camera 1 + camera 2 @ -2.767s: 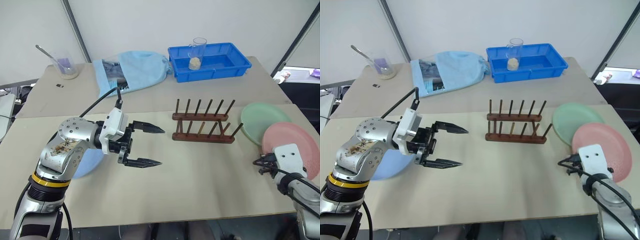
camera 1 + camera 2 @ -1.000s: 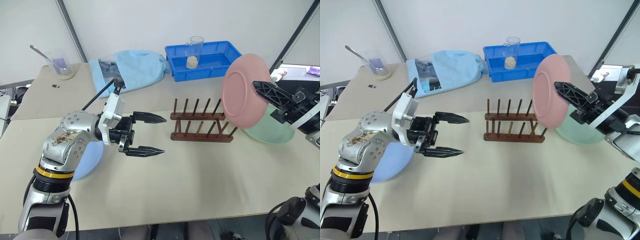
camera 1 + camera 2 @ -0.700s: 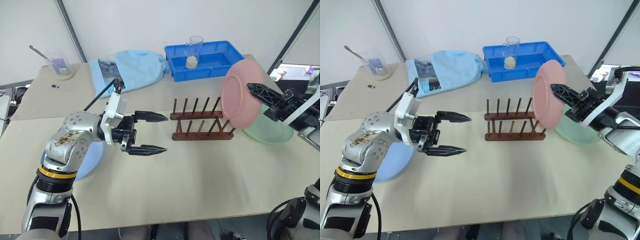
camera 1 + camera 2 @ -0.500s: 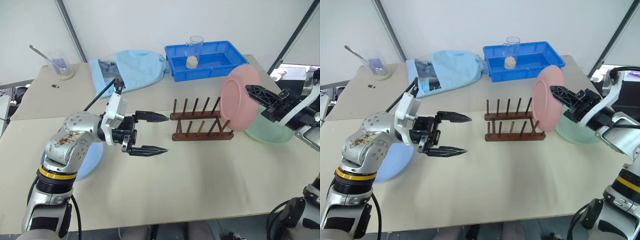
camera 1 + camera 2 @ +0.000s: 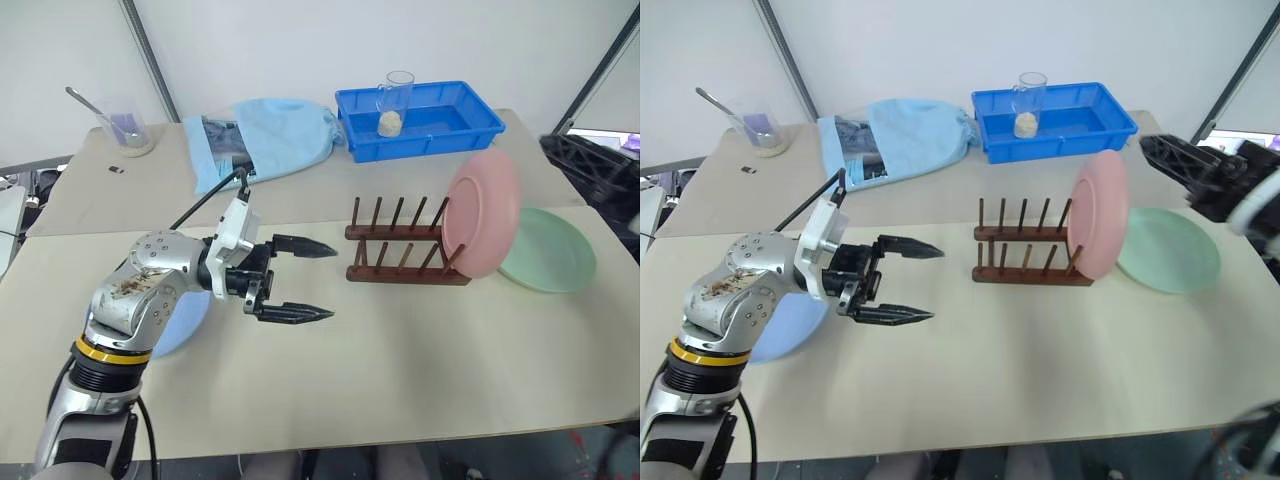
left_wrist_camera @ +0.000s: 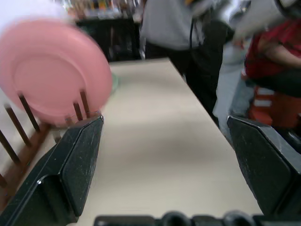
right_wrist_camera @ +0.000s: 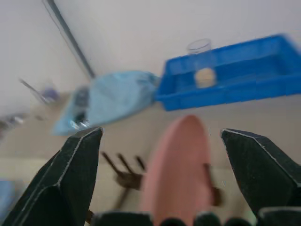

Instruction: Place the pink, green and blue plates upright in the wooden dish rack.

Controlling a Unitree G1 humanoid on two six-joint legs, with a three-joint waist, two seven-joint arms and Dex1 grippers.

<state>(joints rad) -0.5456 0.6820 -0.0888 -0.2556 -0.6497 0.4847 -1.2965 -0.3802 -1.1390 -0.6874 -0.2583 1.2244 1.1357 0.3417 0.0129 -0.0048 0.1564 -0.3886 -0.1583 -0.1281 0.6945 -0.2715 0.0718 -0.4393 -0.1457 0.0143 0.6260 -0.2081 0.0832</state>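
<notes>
The pink plate [image 5: 481, 212] stands upright at the right end of the wooden dish rack [image 5: 400, 251], leaning between its pegs. To its right the green plate [image 5: 550, 251] lies flat on the table. The blue plate [image 5: 188, 318] lies flat at the left, mostly under my left arm. My left gripper [image 5: 332, 282] hovers open and empty left of the rack, pointing at it. My right gripper [image 5: 1175, 160] hangs open and empty up and to the right of the pink plate, clear of it; its fingers [image 7: 77, 165] frame the plate in the right wrist view.
At the table's back stand a blue tray [image 5: 460, 125] holding a glass [image 5: 397, 100], a light blue cloth bag [image 5: 265, 140], and a beaker with a spoon [image 5: 125, 130]. People [image 6: 263, 61] stand beyond the table's right end.
My right gripper opened, let go of the pink plate and drew back up and to the right. The plate now stands in the rack. The left gripper stayed put.
</notes>
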